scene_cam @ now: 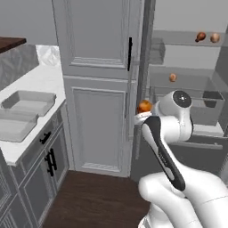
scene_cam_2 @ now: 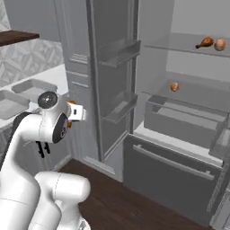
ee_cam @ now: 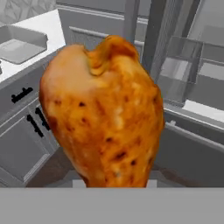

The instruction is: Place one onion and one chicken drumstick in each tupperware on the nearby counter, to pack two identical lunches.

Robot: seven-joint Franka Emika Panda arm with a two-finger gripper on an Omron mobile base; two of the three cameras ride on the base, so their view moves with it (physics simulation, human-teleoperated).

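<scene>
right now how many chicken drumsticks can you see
2. One chicken drumstick is held in the shut gripper, out in front of the fridge. The other lies on the fridge's upper shelf beside an onion. None shows in the tupperware.

the white arm point(scene_cam: 178, 133) is folded back at the elbow, wrist held level at mid-height; the gripper point(scene_cam: 143, 111) is clamped on a chicken drumstick point(ee_cam: 103, 113).
</scene>
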